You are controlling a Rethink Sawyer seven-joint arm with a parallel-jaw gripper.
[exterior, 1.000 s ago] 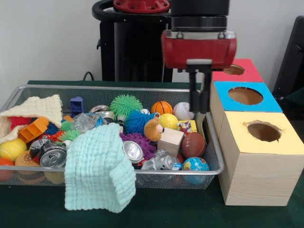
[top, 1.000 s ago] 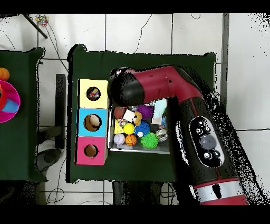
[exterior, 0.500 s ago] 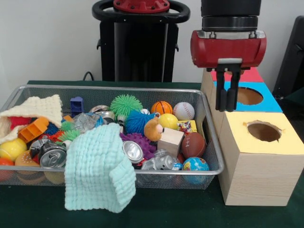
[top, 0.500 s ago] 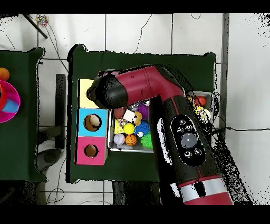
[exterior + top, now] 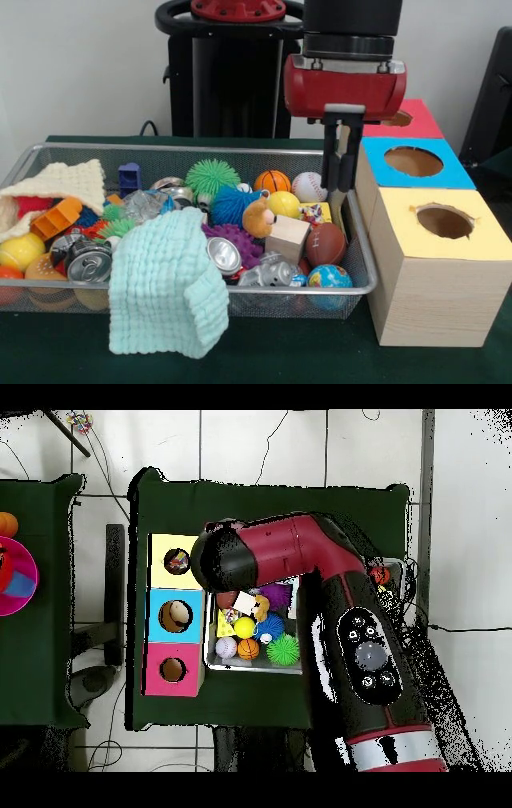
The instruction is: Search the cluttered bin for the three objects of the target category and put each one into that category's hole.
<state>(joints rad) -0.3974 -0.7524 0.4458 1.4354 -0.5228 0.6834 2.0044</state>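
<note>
Pincer [image 5: 339, 172] hangs over the wire bin's [image 5: 362, 264] 3 o'clock rim, fingers pressed together, nothing held. One printed wrapper [image 5: 314, 213] lies in the bin near that rim, between the yellow ball [image 5: 283, 204] and the brown football [image 5: 326, 243]. Yellow-topped hole [image 5: 445, 221] sits at 3 o'clock of the bin on the green surface [image 5: 264, 360]; overhead view shows colourful stuff inside it [image 5: 178, 562]. Mint cloth [image 5: 166, 280] drapes over the bin's 6 o'clock rim.
</note>
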